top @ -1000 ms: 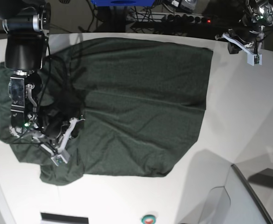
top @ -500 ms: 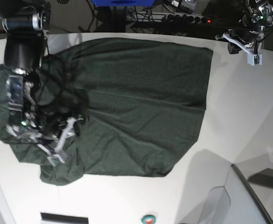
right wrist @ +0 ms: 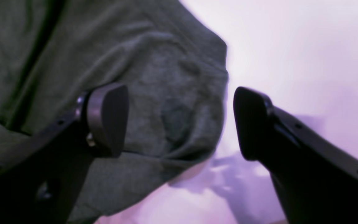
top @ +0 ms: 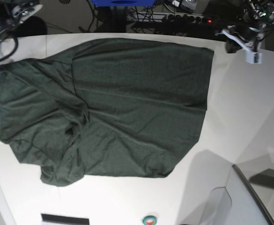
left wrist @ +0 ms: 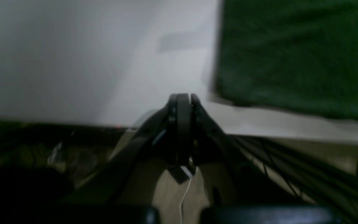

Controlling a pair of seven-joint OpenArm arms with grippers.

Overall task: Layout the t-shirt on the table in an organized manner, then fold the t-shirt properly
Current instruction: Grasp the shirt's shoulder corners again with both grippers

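One soft dark green t-shirt [top: 113, 108] lies spread across the white table [top: 249, 117], thin, light and limp.

It should drag and wrinkle easily rather than slide as a sheet, so my judgement is to pinch it at hem corners or shoulder seams, such as the bunched lobe at 7 o'clock (still rumpled). The right gripper [right wrist: 179, 121] hangs with its jaws wide apart over a fabric edge, holding nothing; the left gripper [left wrist: 182, 102] sits pressed closed and empty at 1 o'clock, just off the shirt's corner. Compared with half a second ago, the right arm has swung level toward the back left to the shirt's left edge, leaving the fabric it hid before uncovered.
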